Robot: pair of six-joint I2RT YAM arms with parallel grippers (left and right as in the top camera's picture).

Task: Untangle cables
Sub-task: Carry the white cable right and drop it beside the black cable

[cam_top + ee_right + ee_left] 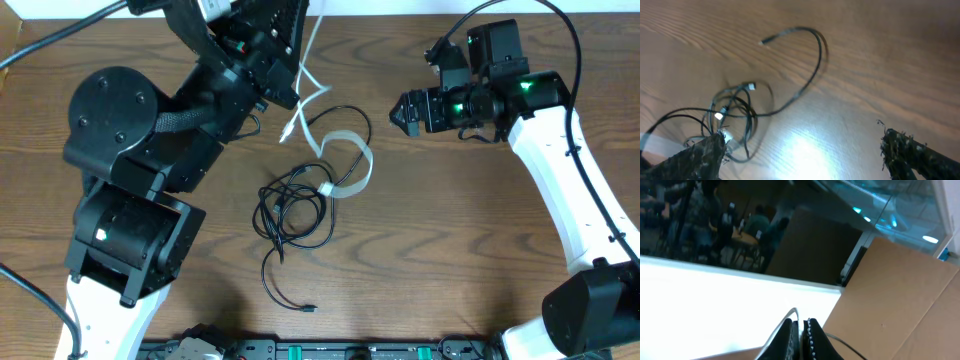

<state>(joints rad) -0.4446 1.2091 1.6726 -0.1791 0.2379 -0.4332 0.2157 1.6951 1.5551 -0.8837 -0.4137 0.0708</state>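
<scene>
Overhead shows the black cable [295, 200] knotted mid-worktop [480, 260], its tail trailing toward the near edge. The white cable [368, 162] loops against the knot's far side, then climbs toward the far edge into the left end effector [800, 325], clamped on that strand. The right end effector [400, 110], spread wide and empty, sits right of the loop, pointing at it, while the left arm draws the white one free.
</scene>
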